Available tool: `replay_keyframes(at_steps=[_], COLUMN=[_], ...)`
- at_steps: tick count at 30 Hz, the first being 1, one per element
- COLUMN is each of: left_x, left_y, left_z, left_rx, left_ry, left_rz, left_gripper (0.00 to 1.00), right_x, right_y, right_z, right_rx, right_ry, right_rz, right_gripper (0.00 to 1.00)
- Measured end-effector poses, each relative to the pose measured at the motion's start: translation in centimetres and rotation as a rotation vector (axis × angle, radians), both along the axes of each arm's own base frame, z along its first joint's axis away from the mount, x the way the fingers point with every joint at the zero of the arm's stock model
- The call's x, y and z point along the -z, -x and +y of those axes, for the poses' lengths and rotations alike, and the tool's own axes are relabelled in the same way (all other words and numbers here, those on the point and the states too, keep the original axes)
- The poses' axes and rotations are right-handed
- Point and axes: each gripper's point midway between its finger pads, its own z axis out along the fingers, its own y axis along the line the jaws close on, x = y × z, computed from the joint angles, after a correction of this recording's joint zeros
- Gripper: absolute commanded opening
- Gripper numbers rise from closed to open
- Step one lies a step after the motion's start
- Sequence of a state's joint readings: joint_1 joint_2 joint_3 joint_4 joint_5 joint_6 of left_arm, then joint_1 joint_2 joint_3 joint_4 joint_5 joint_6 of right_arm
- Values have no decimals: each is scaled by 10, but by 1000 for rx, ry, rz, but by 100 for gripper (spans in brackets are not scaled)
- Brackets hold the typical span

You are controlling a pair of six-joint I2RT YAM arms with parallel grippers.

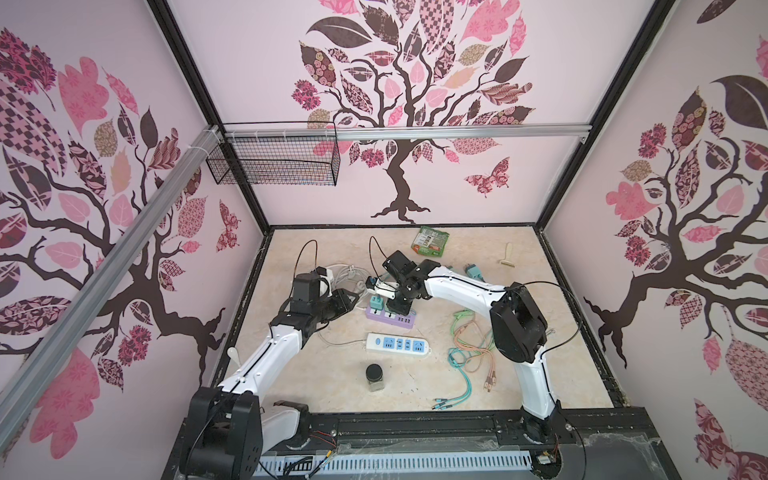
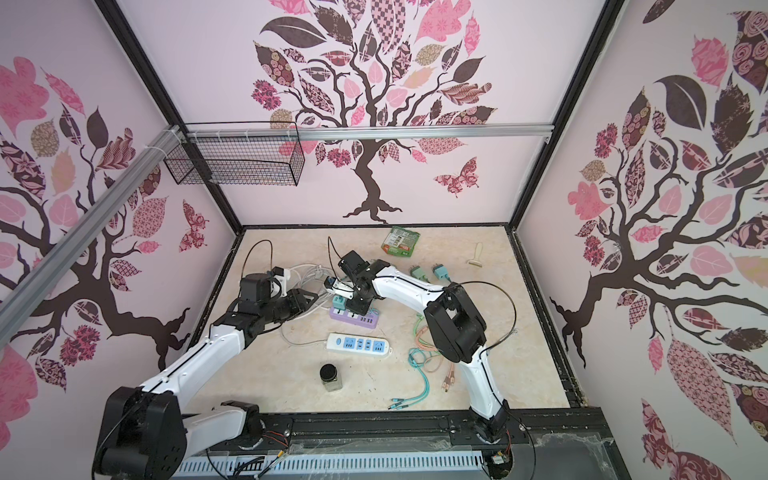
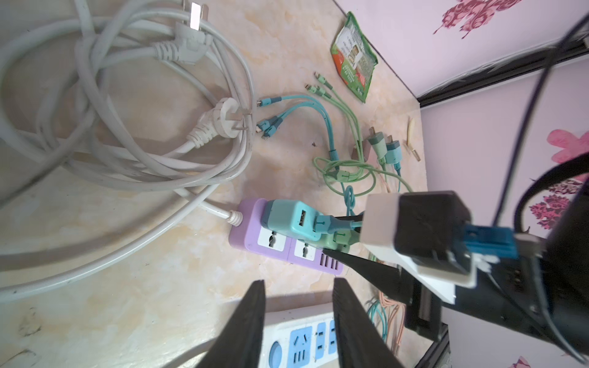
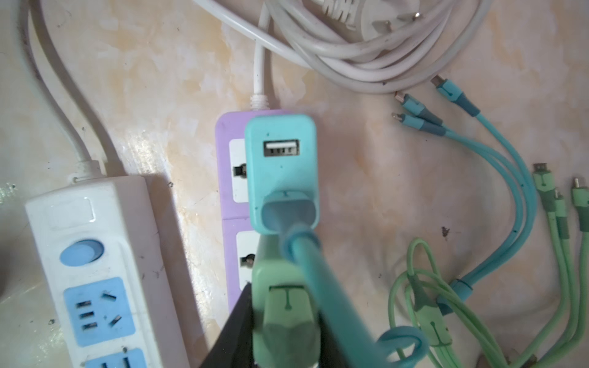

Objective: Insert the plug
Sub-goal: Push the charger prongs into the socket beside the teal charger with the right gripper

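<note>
1. Mint-green plastic charger plug (image 4: 283,321): judged light, with a stiff, smooth hard shell, so somewhat slippery under a squeeze; metal prongs probably easy to bend when pushed at an angle.
2. Best taken by the two flat sides of the body, low, close to the socket face; not by the cable plugged into its top.
3. At present clamped between the black right fingers (image 4: 236,328), one on each side of the body, closed firmly on it.
4. Standing over the second socket of the purple plastic power strip (image 3: 248,223), just beside the teal plastic charger (image 4: 282,172) seated in the first socket; teal cable (image 4: 314,280) crossing above the green body, touching or nearly so.
5. Depth of the prongs hidden under the body: impossible to tell, fully seated or not.
6. Place of plug and purple strip: near the middle of the table (image 1: 311,374), on the far side of the white power strip with blue sockets (image 1: 397,344).
7. Black left fingers (image 3: 248,318) parted, holding nothing, hovering near the plug but apart from it, on the side toward the left edge of the table.
8. Judged necessary next: a straight push down, without tilt, perhaps with the light strip steadied against sliding.
</note>
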State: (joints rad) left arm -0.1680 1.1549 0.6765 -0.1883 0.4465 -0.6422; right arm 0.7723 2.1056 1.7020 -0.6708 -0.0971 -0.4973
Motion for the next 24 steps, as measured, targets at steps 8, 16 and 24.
replay_keyframes(at_steps=[8, 16, 24], left_x=[-13, -11, -14], left_y=[21, 28, 33], left_z=[11, 15, 16], left_rx=[-23, -30, -25], left_ry=[-30, -47, -57], left_rz=[-50, -35, -43], left_gripper=[51, 51, 51], right_x=[-2, -3, -5], right_y=[2, 3, 5], right_z=[3, 5, 12], right_rx=[12, 17, 28], right_ry=[-32, -53, -95], right_rz=[7, 19, 40], right_gripper=[24, 32, 42])
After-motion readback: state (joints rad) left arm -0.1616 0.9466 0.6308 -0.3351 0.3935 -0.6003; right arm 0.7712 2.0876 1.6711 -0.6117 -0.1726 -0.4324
